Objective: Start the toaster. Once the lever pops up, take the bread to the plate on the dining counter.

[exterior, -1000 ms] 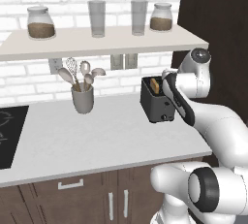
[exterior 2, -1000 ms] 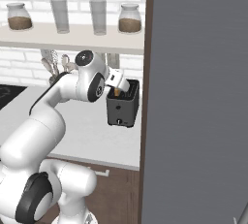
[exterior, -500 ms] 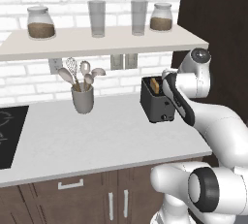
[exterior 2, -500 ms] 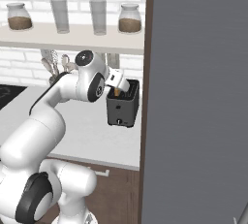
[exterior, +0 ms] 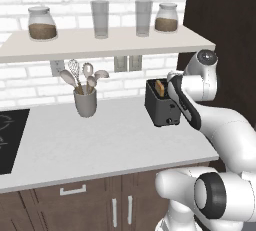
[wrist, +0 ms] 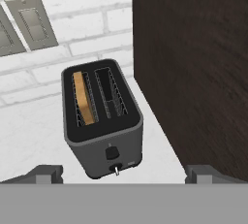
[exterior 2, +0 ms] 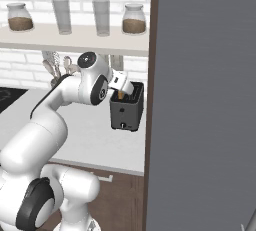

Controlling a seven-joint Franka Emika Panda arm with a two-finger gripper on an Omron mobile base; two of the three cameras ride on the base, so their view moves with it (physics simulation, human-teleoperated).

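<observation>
Nearest the base, the white arm bends up over the edge of the grey worktop point(exterior: 100, 145) and carries the gripper point(wrist: 123, 173) to a spot above and just in front of the toaster point(wrist: 104, 123). In the hand view the two finger tips point(wrist: 46, 173) sit far apart at the bottom corners, so the jaws are spread wide with nothing between them.

Just beyond the tips stands the toaster, dark and boxy, close to the right end of the worktop and right beside the dark cabinet wall point(wrist: 193, 63). Its lever point(wrist: 116, 169) shows as a dark knob on the front face, above a small pale-marked dial. The bread point(wrist: 83, 97) stands on edge in one of the two slots, its top edge level with or slightly above the slot opening; the other slot is empty.

Further back, a grey utensil cup point(exterior: 85, 102) stands well apart from the toaster along the brick wall point(exterior: 30, 75), with a shelf point(exterior: 100, 42) of jars and glasses above.

The step in hand appears to be waiting by the started toaster for the bread to pop up, and the slice is a small target. A tip coming down slightly off it would likely slide past it or strike the front face and shove the light toaster backward or askew instead of gripping it. The cabinet wall leaves little room on that side, so a widely spread jaw could catch it during the descent. Later, a careless pinch could crumble the slice or jam it against the slot wires.
</observation>
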